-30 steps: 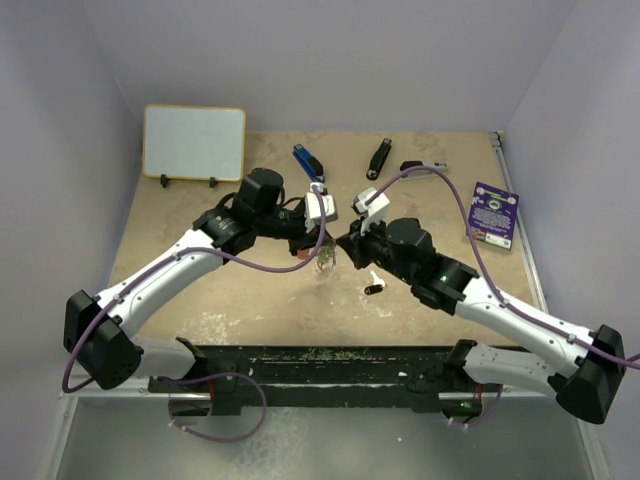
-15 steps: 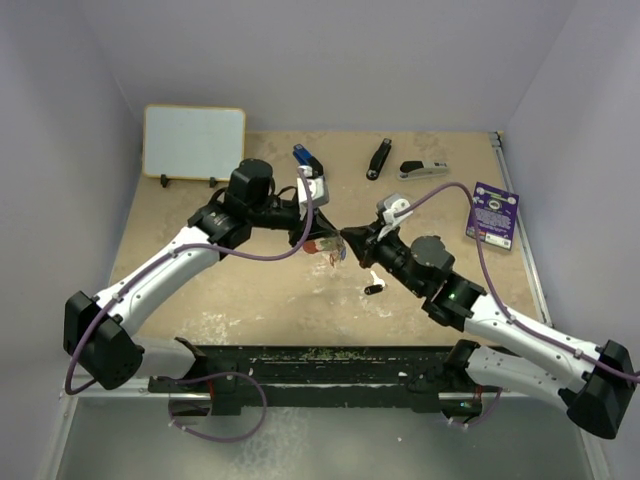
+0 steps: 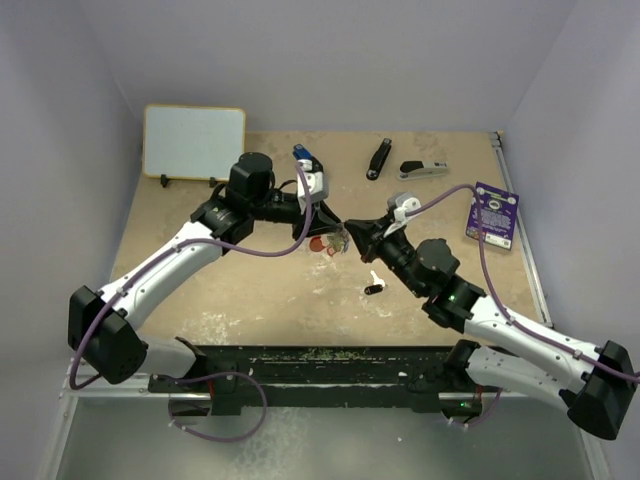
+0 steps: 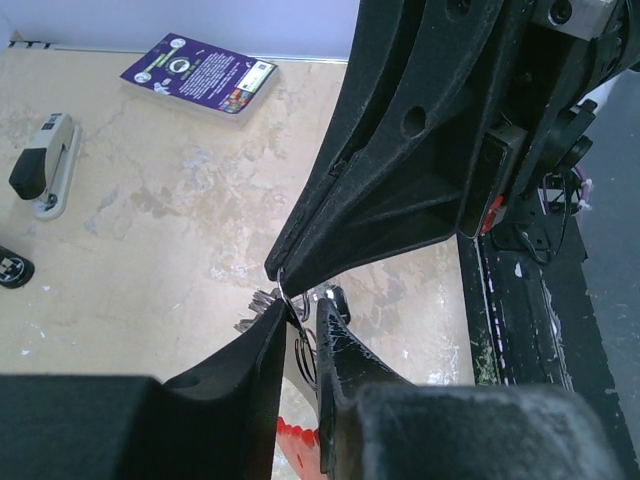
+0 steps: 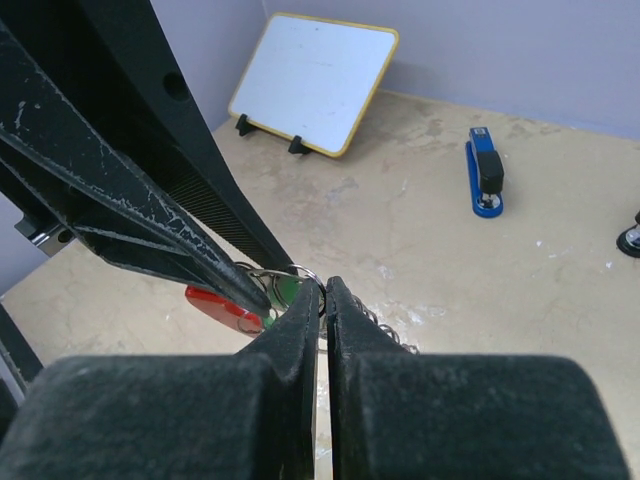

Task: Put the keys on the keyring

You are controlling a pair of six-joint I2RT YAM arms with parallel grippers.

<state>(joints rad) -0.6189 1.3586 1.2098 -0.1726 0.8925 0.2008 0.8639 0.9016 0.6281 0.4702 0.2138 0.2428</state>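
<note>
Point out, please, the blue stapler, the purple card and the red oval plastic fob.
Blue stapler (image 5: 486,183), right wrist view, middle of body.
Purple card (image 3: 492,214), top external view, centre of face.
Red oval plastic fob (image 5: 220,305), right wrist view, visible red side.

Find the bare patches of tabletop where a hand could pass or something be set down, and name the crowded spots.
Free: beige tabletop between the left arm and the black front rail; also between the purple card and the right arm. Crowded: the centre, where left claw and right claw meet at the silver keyring with red fob.
</note>
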